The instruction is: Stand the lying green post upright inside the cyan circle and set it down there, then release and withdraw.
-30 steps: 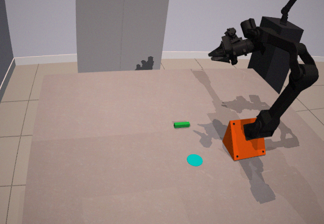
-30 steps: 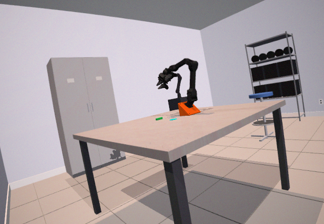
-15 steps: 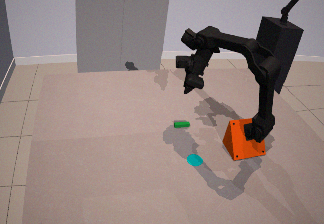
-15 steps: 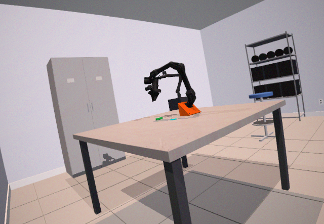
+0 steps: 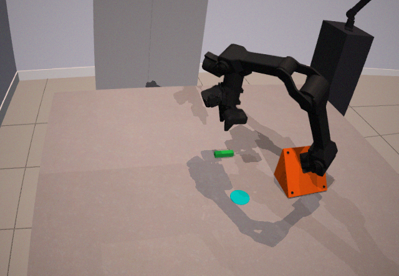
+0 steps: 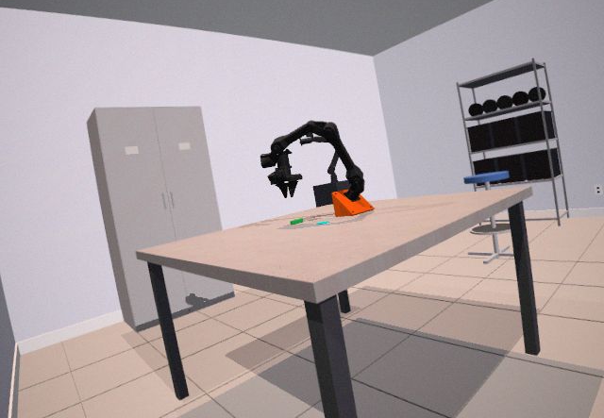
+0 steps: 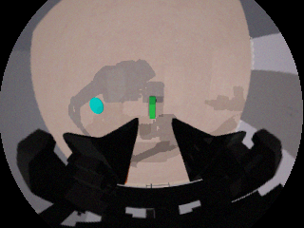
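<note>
- Over the table (image 5: 96,202), in the top view, the gripper (image 5: 232,118) hangs pointing down, well above the wood. The green post (image 5: 223,153) lies flat below it and slightly toward the camera, its long axis running left to right across the picture. The cyan circle (image 5: 240,197) sits apart from the post, nearer the camera and just beside the orange base (image 5: 291,173). The post looks like a short square-edged bar with a matte, even colour; the circle is a flat disc flush with the surface.
- From the exterior view, the jaws stand apart and hold nothing, with clear air between the gripper (image 6: 288,190) and the table (image 6: 341,258). The green post (image 6: 296,221) and the cyan circle (image 6: 322,223) lie side by side on the smooth pale top, though both are small here and their edges are hard to read.
- Through the wrist view, the green post (image 7: 152,106) shows in the gap between the two dark fingertips, ahead of them, with its length running along the gap rather than across it. The cyan circle (image 7: 97,105) lies off to the left. The coming descent probably depends on keeping that alignment.
</note>
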Controlling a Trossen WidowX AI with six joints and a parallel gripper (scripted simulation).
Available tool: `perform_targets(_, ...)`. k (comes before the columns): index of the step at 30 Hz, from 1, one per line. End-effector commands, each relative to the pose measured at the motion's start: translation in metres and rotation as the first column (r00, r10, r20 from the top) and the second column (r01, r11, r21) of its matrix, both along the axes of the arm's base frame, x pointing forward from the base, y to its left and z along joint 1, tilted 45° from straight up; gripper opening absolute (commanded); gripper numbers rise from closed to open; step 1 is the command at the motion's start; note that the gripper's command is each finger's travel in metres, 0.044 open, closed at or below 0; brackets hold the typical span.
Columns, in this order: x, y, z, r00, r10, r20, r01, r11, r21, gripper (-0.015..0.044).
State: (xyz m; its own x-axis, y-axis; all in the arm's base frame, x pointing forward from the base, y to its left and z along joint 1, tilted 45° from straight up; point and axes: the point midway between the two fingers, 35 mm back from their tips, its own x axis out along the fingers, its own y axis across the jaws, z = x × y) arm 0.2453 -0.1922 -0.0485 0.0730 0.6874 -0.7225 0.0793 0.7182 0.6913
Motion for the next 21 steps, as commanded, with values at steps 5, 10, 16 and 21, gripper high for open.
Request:
perform_targets(5,0.010,0.056,-0.062,1.000,0.018,0.003,-0.018,1.000,0.000,0.0232)
perform_targets(10,0.008,0.083,-0.085,1.000,0.019,0.004,-0.019,1.000,0.004,0.0232)
perform_targets(16,0.008,0.083,-0.085,1.000,0.019,0.004,-0.019,1.000,0.004,0.0206)
perform_targets(21,0.008,0.083,-0.085,1.000,0.019,0.004,-0.019,1.000,0.004,0.0075)
